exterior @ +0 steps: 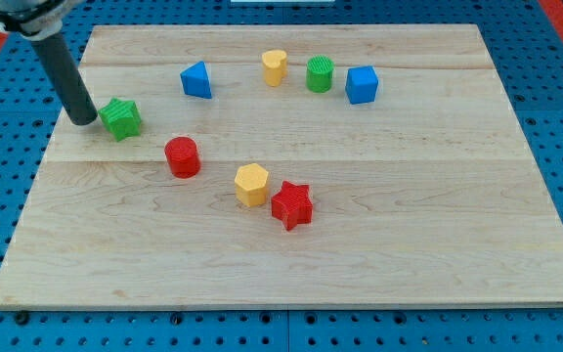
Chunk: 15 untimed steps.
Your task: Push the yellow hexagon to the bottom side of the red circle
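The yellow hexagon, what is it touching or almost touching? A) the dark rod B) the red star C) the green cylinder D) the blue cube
B: the yellow hexagon sits right beside the red star, which lies just to its lower right in the view. My tip is far off at the view's left, next to the green star.

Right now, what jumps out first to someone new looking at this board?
The dark rod slanting in from the view's top left, my tip right beside the green star. Next, the cluster near the middle: yellow hexagon touching the red star, with the red circle apart to their left. Along the view's top sit a blue triangle, yellow block, green cylinder and blue cube.
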Each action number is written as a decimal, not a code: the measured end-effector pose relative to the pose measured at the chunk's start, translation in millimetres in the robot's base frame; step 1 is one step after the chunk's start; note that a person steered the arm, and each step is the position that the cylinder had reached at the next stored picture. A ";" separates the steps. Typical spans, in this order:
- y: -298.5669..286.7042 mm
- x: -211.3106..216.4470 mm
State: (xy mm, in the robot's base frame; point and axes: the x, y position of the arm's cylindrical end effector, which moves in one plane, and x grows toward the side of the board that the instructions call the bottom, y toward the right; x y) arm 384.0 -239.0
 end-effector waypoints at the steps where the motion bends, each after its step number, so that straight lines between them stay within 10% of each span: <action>1: 34.7 0.0; 2: 52.5 0.5; 5: 140.5 193.4; 11: 527.6 208.4; 15: 556.9 203.1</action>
State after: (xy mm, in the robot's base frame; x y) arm 587.1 318.0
